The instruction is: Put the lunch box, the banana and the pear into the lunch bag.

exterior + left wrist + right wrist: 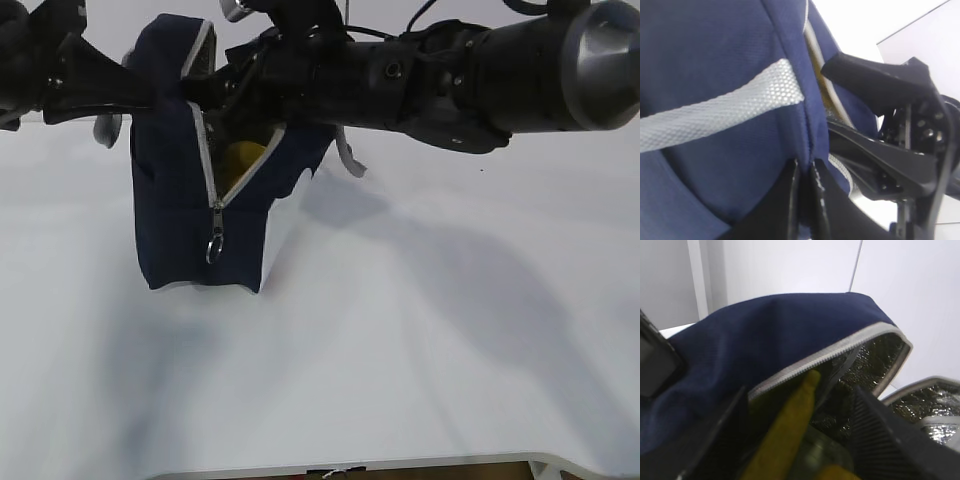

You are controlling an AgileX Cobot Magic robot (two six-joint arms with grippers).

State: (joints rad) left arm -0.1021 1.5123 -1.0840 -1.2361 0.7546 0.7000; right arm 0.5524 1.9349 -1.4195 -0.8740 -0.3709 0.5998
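Note:
The navy lunch bag (180, 215) stands on the white table with its zipper open and a silver foil lining (867, 360). My left gripper (804, 169) is shut on the fabric edge of the bag's top, beside a grey webbing handle (715, 110). My right gripper (800, 440) reaches into the opening, its jaws spread wide. The yellow banana (785, 435) lies between them, inside the bag. Under the banana shows the greenish lunch box (832, 452), and a yellow-orange patch (835, 473) at the frame's bottom may be the pear. The exterior view shows something yellow (243, 160) in the opening.
The metal ring pull (214, 245) hangs at the bag's front. The right arm (450, 75) stretches across above the table from the right. White tabletop (420, 330) spreads in front of and to the right of the bag; its near edge (350, 468) runs along the bottom.

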